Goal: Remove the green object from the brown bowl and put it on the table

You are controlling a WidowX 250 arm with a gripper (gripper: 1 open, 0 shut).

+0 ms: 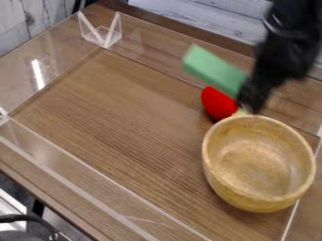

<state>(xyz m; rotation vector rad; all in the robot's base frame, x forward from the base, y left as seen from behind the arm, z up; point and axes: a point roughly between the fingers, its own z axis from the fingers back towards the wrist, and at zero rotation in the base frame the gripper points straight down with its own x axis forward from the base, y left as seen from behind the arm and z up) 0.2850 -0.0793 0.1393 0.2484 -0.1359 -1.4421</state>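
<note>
1. Claw first: gripper (pixel 248 94) is blurry, but its jaws look closed partway on one end of the green object (pixel 214 67), which sticks out sideways, up in the air over the far part of the table and clear of the bowl. So the block is out, just not set down yet.

2. Table (pixel 113 113): brown wood-grain top, flat and smooth-looking, with low clear acrylic walls (pixel 51 165) round the edges. My guess at a risk: swing too wide and the block or arm clips a wall, though there's loads of bare wood to aim for.

3. Brown bowl (pixel 259 164): round, light wood, thick rim, visible grain, nothing in it now. If the release comes too near it, the block could bounce off the rim or drop back in.

4. Green object: flat rectangular slab, plain, looks spongy. Held by one end like that it could pivot or slip out, and a soft light thing dropped from this height may tumble.

5. Red strawberry toy (pixel 219 102): rounded, matte, sitting just beside the bowl's far rim and right under the claw. Coming straight down here would bump it or land the block on top.
</note>
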